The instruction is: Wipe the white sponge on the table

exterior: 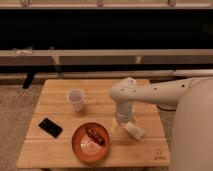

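On the table point(60, 152), I should keep clear of the orange bowl point(90, 142) near the front edge and centre squarely over the white sponge point(134, 131), which lies toward the front right corner, before pressing it flat to wipe. My gripper point(122, 124) hangs just beside the sponge, open; touching or not, I cannot tell

No text, label, brand or number can be read anywhere. A small dark mark point(159, 153) is seen near the front right corner of the low light wooden plank bench point(56, 150), but it cannot be made out. The claw point(121, 125) is held low over the bench, just beside the small cream-white rectangular sponge point(135, 131).
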Tool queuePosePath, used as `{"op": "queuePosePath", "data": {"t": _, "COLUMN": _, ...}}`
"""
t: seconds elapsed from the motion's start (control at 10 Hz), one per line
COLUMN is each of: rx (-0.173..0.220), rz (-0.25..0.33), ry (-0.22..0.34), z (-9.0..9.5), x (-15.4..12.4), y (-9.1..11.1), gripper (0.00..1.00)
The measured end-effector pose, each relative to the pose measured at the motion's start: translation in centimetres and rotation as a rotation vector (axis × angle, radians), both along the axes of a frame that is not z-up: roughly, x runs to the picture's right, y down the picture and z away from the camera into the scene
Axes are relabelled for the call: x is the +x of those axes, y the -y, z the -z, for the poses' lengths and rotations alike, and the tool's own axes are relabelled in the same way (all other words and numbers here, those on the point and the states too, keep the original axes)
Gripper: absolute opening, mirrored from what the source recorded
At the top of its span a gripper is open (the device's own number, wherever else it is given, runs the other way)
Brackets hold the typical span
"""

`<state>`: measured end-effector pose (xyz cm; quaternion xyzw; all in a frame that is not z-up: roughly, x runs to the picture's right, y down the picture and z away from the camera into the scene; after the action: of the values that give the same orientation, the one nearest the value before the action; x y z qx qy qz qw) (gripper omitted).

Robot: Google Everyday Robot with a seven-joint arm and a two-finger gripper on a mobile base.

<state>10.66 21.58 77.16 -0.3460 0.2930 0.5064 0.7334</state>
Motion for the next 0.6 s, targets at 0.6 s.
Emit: {"op": "queuePosePath", "data": {"t": 0.6, "rx": -0.031, "rz": -0.015, "ry": -0.079, "z": -3.3, "x": 4.1, "y": -0.4, "gripper": 0.80}}
